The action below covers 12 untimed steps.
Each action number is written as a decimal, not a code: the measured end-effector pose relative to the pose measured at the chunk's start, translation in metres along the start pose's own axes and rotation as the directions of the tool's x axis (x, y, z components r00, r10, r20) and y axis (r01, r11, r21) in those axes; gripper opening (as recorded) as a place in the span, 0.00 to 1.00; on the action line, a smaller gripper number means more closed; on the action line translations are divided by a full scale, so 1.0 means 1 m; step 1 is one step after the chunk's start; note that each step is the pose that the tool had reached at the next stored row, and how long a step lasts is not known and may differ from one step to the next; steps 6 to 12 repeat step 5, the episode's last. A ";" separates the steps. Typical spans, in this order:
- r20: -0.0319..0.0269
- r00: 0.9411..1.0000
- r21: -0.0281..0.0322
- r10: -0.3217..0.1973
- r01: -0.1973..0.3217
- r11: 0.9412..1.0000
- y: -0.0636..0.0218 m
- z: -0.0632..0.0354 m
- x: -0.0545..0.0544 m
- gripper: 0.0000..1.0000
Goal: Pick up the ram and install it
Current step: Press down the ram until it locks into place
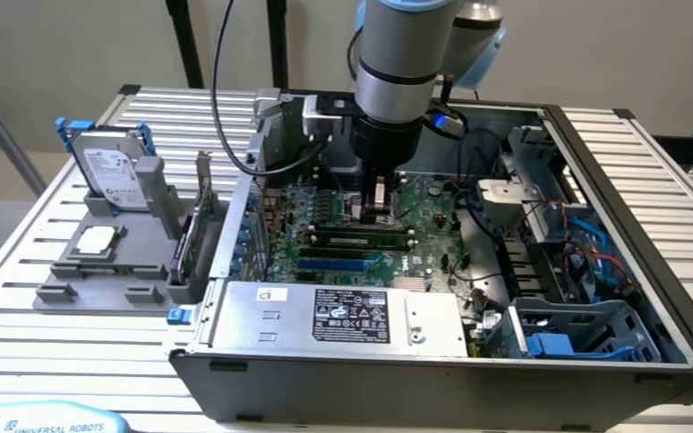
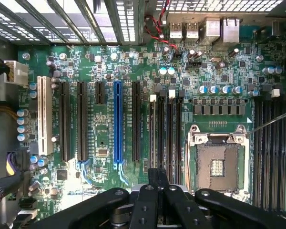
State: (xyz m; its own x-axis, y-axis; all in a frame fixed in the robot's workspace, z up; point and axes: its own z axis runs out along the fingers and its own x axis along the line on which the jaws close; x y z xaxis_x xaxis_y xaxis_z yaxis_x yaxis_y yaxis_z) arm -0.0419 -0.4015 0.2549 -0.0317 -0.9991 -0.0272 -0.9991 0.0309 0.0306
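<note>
Fingers pressed together, my gripper (image 1: 379,215) hangs low inside the open computer case (image 1: 635,271), just above the motherboard (image 2: 109,71). From the wrist, the fingertips (image 2: 158,175) sit over the black memory slots (image 2: 164,129) beside the empty processor socket (image 2: 218,164). The ram (image 1: 353,240) lies seated in a slot just below my gripper in the exterior view.

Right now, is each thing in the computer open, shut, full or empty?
Computer case: open, side off.
Hand: shut, over the memory slots.
Processor socket: empty.
Blue slot: empty.
Hard drive: upright in its grey holder.
</note>
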 end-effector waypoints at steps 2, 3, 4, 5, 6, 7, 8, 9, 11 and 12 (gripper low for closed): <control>0.000 1.000 0.000 0.000 0.000 1.000 0.0000 -0.0001 0.000 0.11; 0.000 1.000 0.000 0.000 0.000 1.000 0.0000 -0.0001 0.000 0.11; 0.000 1.000 0.000 0.000 0.000 1.000 0.0000 -0.0001 0.000 0.11; 0.000 1.000 0.000 0.000 0.000 1.000 0.0000 -0.0001 0.000 0.11; 0.000 1.000 0.000 0.000 0.000 1.000 0.0000 -0.0001 0.000 0.11; 0.000 1.000 0.000 0.000 0.000 1.000 0.0000 -0.0001 0.000 0.11; 0.000 1.000 0.000 0.000 0.000 1.000 0.0000 -0.0001 0.000 0.11; 0.000 1.000 0.000 0.000 0.000 1.000 0.0000 -0.0001 0.000 0.11; 0.000 1.000 0.000 0.000 0.000 1.000 0.0000 -0.0001 0.000 0.11; 0.000 1.000 0.000 0.000 0.000 1.000 0.0000 -0.0001 0.000 0.11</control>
